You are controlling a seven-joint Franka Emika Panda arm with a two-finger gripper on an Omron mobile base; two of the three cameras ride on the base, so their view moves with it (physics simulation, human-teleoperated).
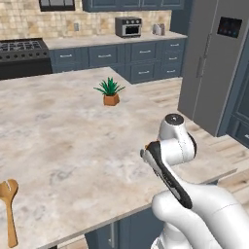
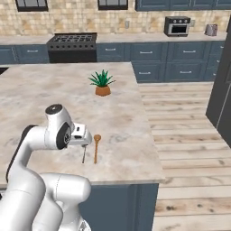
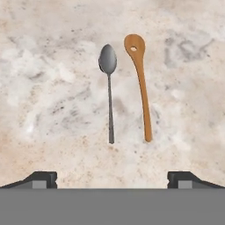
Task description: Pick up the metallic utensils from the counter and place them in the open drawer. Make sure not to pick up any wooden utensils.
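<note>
grey metal spoon lying flat on the marbled counter, bowl toward the top of the hand view, thin handle running straight down; a spoon, not a knife. just beside it on the right, apart and roughly parallel, tan wooden spoon with a hole in its bowl and a slightly curved handle. seen from the right base view as a dark thin utensil next to the orange wooden spoon, both near the counter's front edge. another wooden spoon at the lower left of the left base view. gripper above the pair, holding nothing, finger tips spread wide at the bottom corners of the hand view. farther back on the counter, small potted plant in an orange pot. beyond, dark blue cabinets, black stove, toaster oven on the rear worktop, grey fridge at the right of the left base view.
</note>
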